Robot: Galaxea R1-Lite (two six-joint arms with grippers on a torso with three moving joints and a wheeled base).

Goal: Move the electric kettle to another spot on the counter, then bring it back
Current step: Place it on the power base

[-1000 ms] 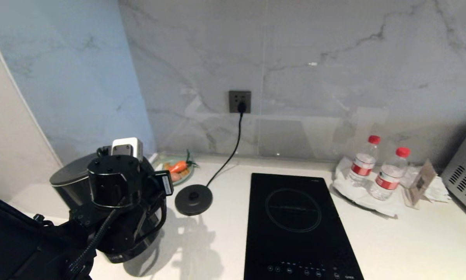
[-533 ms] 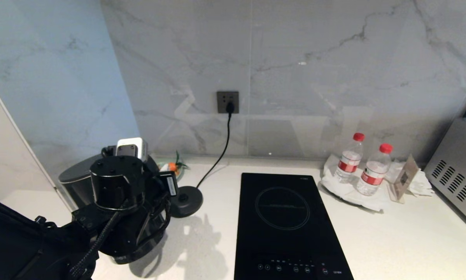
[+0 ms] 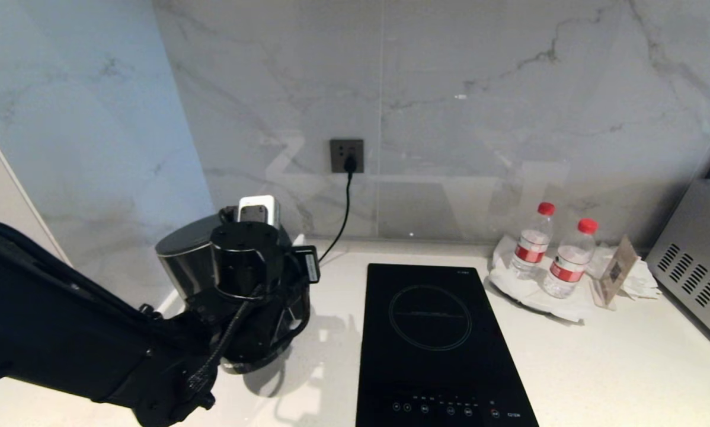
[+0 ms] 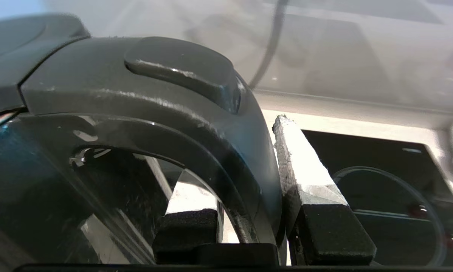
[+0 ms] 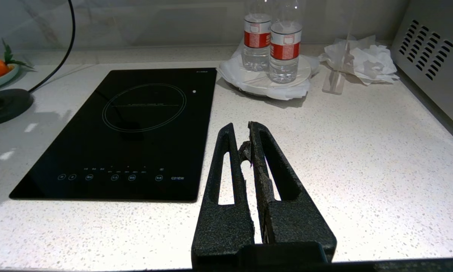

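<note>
One left tool [image 4: 249,211] is pinching the loop handle of the electric kettle [image 3: 183,261], which is hanging upright over the tabletop's [image 3: 598,367] far left; it is looking heavy and slick, so the handle is the sensible hold. Rightward, the hob [image 3: 438,338] and two bottles [image 3: 547,249] are crowding the speckled surface, while the right tool [image 5: 247,147], pressed together, is hovering near its front.

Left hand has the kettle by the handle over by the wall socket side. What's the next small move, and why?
Probably carry it on to the right and back, then lower it gently. The left hand is clamped on the handle of the electric kettle, which is still in the air, short of the corded base; the base itself is hidden behind the kettle and arm in the head view, but the right wrist view shows it empty. The induction hob lies close on the right, so avoid drifting over it. The right hand is parked, shut.
</note>
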